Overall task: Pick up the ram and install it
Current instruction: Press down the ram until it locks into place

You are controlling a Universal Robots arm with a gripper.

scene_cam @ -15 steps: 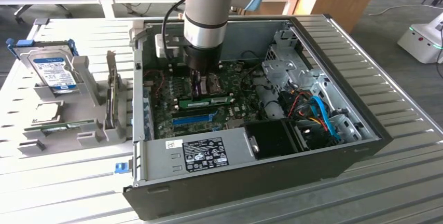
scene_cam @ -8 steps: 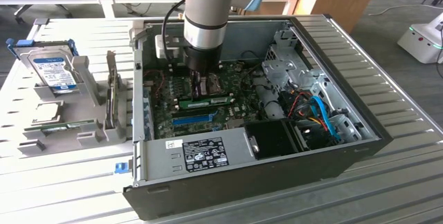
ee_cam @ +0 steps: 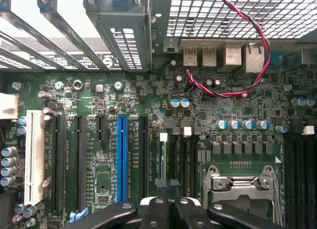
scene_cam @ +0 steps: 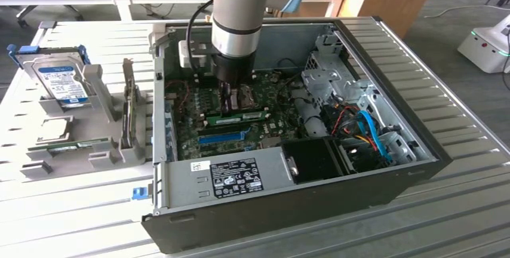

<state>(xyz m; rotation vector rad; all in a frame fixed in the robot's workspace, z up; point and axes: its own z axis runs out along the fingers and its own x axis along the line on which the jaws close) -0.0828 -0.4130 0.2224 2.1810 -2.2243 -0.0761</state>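
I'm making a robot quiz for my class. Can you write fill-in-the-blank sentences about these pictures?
The robot's hand is inside the open ____ case.
The hard drive outside has a ____ label.
The twisted wires are red and ____.
Missing words: computer, blue, black.

1 open computer case (scene_cam: 263,210); 1 motherboard (ee_cam: 148,120) with 1 blue slot (ee_cam: 122,157) and 1 white slot (ee_cam: 33,157); 1 hard drive (scene_cam: 65,83); 2 ram sticks (scene_cam: 243,116) (scene_cam: 78,146); 1 gripper (ee_cam: 171,209).

gripper (scene_cam: 233,104) inside your open computer case (scene_cam: 414,168) | ram (scene_cam: 243,116) just below jaws, on motherboard (scene_cam: 275,129) | hard drive (scene_cam: 65,83) well apart, outside case
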